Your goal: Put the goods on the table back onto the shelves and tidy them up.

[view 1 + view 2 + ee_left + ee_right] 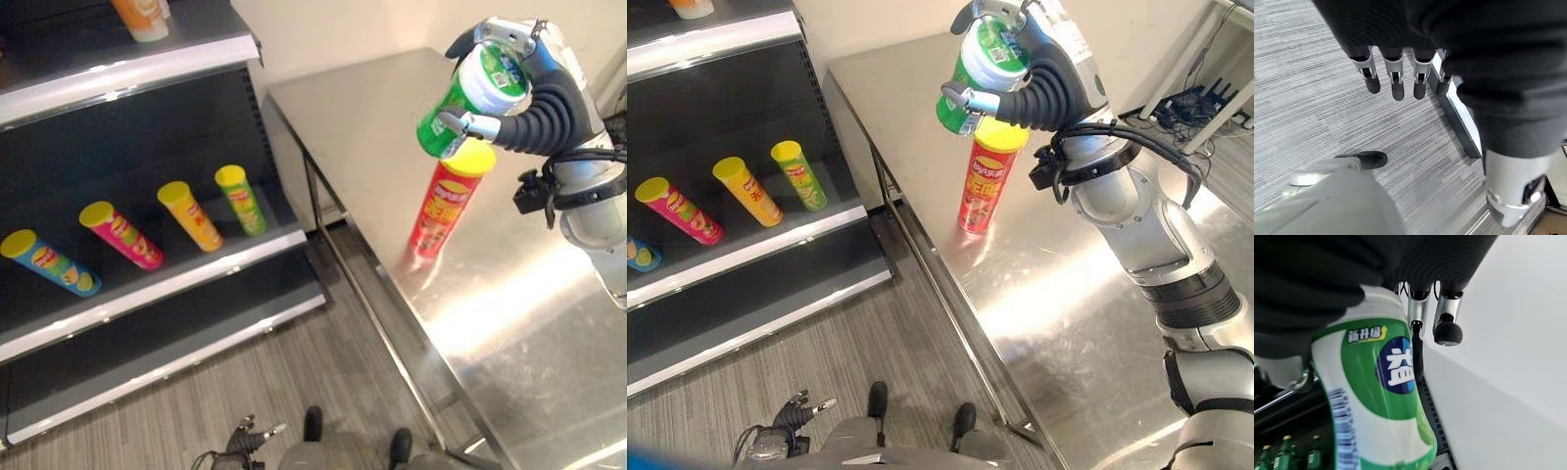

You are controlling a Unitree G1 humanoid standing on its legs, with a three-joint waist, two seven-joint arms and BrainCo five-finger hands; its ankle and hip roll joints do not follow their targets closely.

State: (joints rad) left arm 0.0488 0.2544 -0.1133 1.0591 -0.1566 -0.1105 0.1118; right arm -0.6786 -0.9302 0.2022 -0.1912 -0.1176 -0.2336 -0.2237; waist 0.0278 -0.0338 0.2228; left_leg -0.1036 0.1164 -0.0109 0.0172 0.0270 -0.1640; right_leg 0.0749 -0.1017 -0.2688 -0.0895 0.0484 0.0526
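Right hand (1038,83) grips a green bottle (982,73) aloft above the table (1087,294), left hand (1393,78) hangs open; carrying it left to the shelves (147,284) comes next.

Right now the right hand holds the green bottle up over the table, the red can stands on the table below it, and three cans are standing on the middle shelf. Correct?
Not quite: four cans stand on the middle shelf, as the left eye view shows: blue, pink, orange and green. The rest holds: the right hand has its fingers curled round the green bottle, with the red can upright on the table beneath.
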